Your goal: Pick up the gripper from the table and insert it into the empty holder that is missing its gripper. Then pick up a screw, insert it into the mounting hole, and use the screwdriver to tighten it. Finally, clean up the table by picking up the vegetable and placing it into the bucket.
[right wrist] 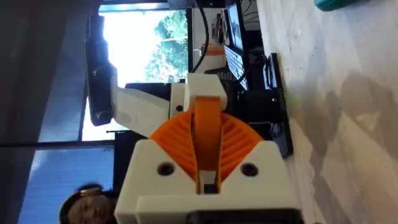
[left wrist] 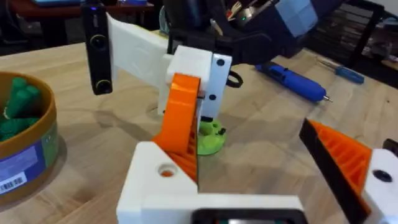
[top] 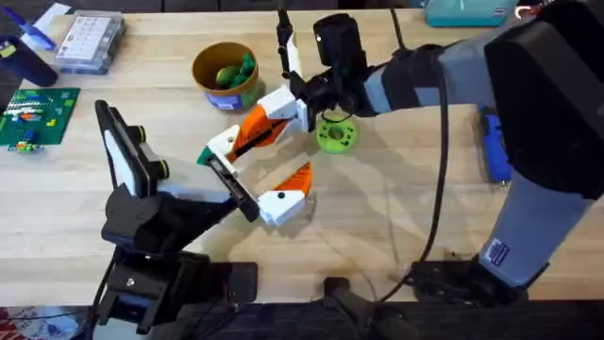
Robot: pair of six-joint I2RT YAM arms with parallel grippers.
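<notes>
The gripper piece [top: 225, 147], white base with an orange wedge, is held above the table's middle. My right gripper [top: 266, 125] is shut on its orange tip [right wrist: 208, 140]. The piece's white base [left wrist: 163, 177] sits at one end of my left gripper's black rail [top: 234, 187]. That rail is the holder. My left gripper [top: 286, 151] is open, its mounted finger [left wrist: 348, 158] well apart from the piece. The mustard bucket [top: 209, 92] stands behind with a green vegetable [top: 232, 74] inside it. A blue screwdriver [top: 495, 151] lies to the right.
A lime-green ring [top: 335, 133] lies right under the right gripper. A clear parts box [top: 91, 42] and a green circuit board [top: 38, 115] sit at the far left. A teal object [top: 467, 11] is at the back right. The right arm spans the table's right half.
</notes>
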